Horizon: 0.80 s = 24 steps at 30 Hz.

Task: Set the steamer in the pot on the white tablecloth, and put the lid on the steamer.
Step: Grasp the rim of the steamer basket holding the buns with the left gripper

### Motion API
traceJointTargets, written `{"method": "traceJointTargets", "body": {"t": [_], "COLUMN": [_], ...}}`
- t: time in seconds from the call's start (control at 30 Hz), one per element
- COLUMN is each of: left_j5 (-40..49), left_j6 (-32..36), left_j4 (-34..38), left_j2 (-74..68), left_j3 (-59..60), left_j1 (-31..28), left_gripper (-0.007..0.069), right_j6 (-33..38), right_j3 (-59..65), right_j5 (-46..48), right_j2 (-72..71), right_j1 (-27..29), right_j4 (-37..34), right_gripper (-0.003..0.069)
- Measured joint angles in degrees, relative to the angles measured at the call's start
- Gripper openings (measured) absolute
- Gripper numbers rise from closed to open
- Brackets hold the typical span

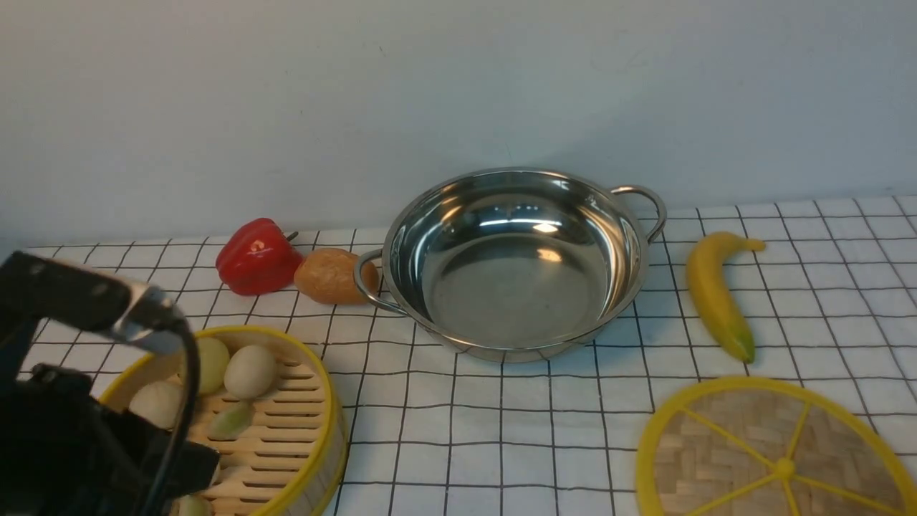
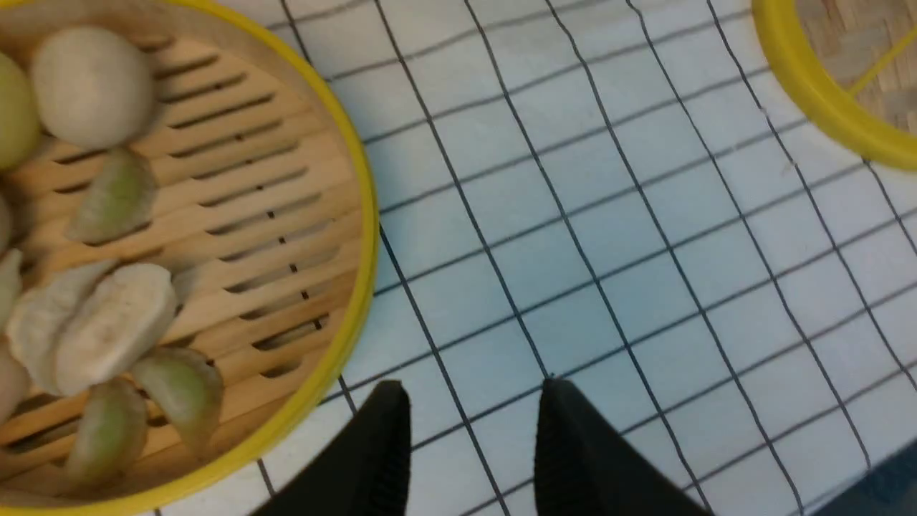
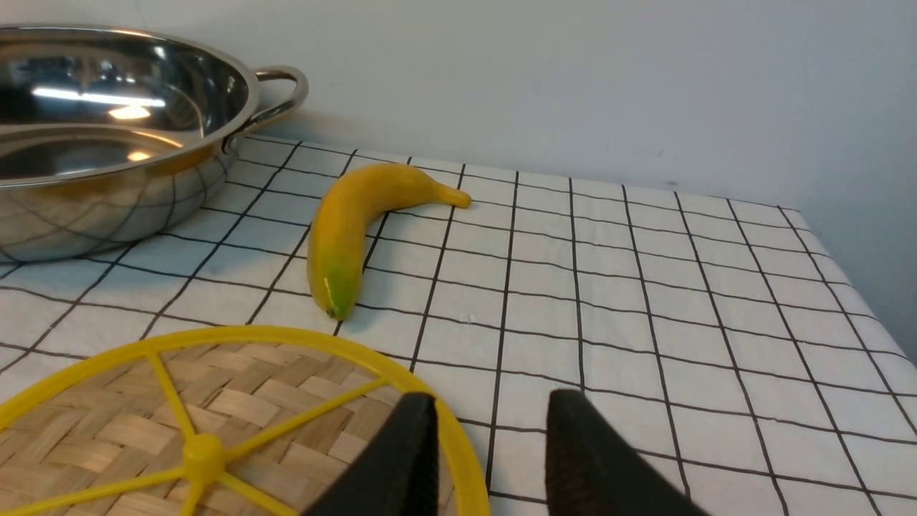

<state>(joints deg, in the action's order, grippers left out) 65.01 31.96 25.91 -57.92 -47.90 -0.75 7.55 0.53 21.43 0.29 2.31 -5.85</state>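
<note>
The steamer (image 1: 286,423), a bamboo basket with yellow rim holding pale buns and dumplings, sits on the white tablecloth (image 1: 501,423) at front left; it also shows in the left wrist view (image 2: 272,215). The shiny pot (image 1: 512,265) stands empty at the back centre, also in the right wrist view (image 3: 107,143). The lid (image 1: 774,459) lies flat at front right, also in the right wrist view (image 3: 236,423). My left gripper (image 2: 473,401) is open above the cloth just beside the steamer's rim. My right gripper (image 3: 491,412) is open, its jaws well above the table, holding nothing.
A red pepper (image 1: 256,256) and a brown potato (image 1: 331,275) lie left of the pot, the potato touching its handle. A banana (image 1: 716,294) lies right of the pot, between it and the lid. A wall closes the back.
</note>
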Motion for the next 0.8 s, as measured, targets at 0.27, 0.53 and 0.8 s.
{"method": "traceJointTargets", "body": {"t": [0.27,0.53,0.8], "left_j5": [-1.71,-9.71,-15.95], "left_j6": [0.72,0.67,0.56], "left_j4": [-1.75,-4.25,-5.04], "left_j2": [-17.27,-24.70,-28.11], "left_j3": [-3.62,-3.75,-3.80], "left_j1": [0.13,4.41,9.11], "left_gripper": [0.0243,0.0330,0.0385], "right_j6": [0.00,0.00,0.00], "right_j3": [0.00,0.00,0.00], "right_j5": [0.00,0.00,0.00], "right_j2": [0.00,0.00,0.00], "right_j1": [0.00,0.00,0.00], "right_j4": [0.00,0.00,0.00], "right_gripper": [0.0240,0.0240,0.0240]}}
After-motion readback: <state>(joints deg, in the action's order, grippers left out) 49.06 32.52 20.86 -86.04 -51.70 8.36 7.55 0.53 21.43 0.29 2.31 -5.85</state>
